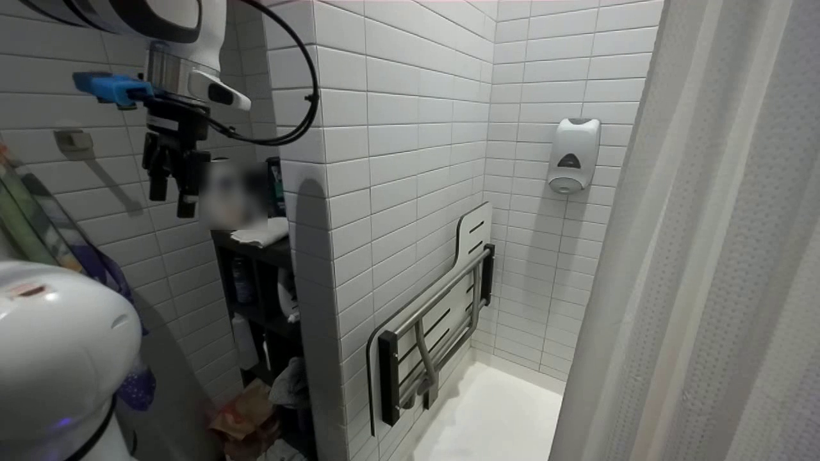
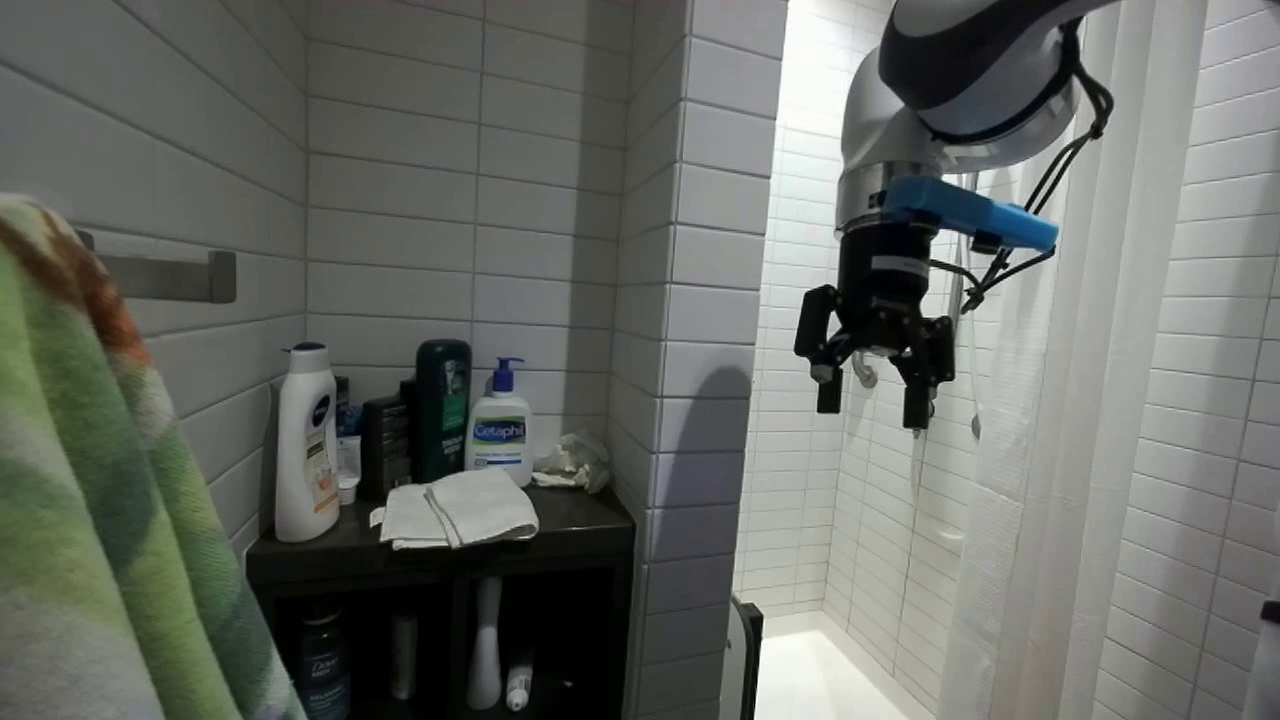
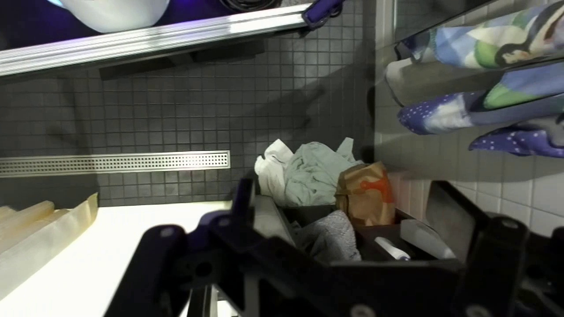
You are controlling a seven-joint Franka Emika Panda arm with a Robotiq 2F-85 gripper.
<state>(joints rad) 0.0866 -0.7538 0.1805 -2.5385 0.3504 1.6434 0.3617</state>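
In an exterior view, a blur hides what stands on the black shelved desk [image 1: 269, 256] beside the folded white cloth [image 1: 275, 231]; the rounded white robot casing [image 1: 61, 352] is cut by the left and bottom edges. In an exterior view, the tall white plastic bottle [image 2: 307, 450] partly covers a small white tube [image 2: 349, 468]; the green multicoloured towel [image 2: 95, 500] runs off the left and bottom edges. In the wrist view, the bottom edge cuts the blurred, spread black jaws, which hide part of the desk.

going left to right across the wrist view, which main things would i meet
Long silver perforated drain grate, pale green crumpled cloth, creased brown paper bag, hanging multicoloured patterned fabric.
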